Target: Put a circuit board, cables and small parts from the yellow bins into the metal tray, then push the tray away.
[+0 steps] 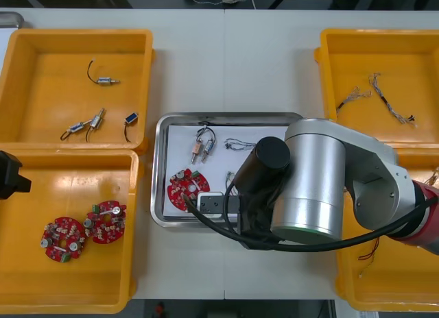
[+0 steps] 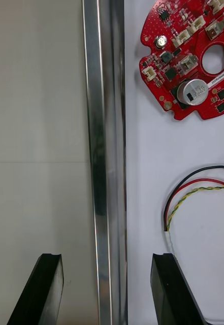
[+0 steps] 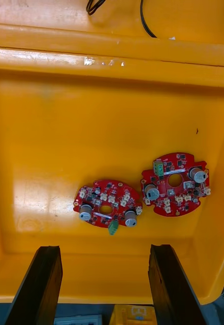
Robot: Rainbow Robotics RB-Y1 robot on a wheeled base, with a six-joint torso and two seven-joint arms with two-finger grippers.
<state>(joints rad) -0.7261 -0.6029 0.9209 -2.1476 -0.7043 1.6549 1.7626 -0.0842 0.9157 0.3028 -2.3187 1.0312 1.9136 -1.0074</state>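
The metal tray point(image 1: 160, 168), white inside, sits mid-table holding a round red circuit board point(image 1: 186, 186), small metal parts point(image 1: 201, 149) and thin cables point(image 1: 239, 144). My right arm point(image 1: 312, 184) covers the tray's front right. In the right wrist view my right gripper point(image 2: 107, 260) is open and straddles the tray's rim point(image 2: 104, 152), with one finger over the table and the other inside. Ahead of the inner finger lie a red and yellow cable point(image 2: 193, 195) and the circuit board point(image 2: 190, 61). My left gripper point(image 3: 104, 284) hangs open above two circuit boards point(image 3: 107, 205).
The left far yellow bin point(image 1: 48, 92) holds small metal parts point(image 1: 103, 80). Two boards point(image 1: 82, 230) lie in the left near bin point(image 1: 68, 188), where the left arm point(image 1: 10, 175) waits. The right far bin point(image 1: 384, 57) holds cables point(image 1: 384, 99); the right near bin point(image 1: 384, 284) is partly covered.
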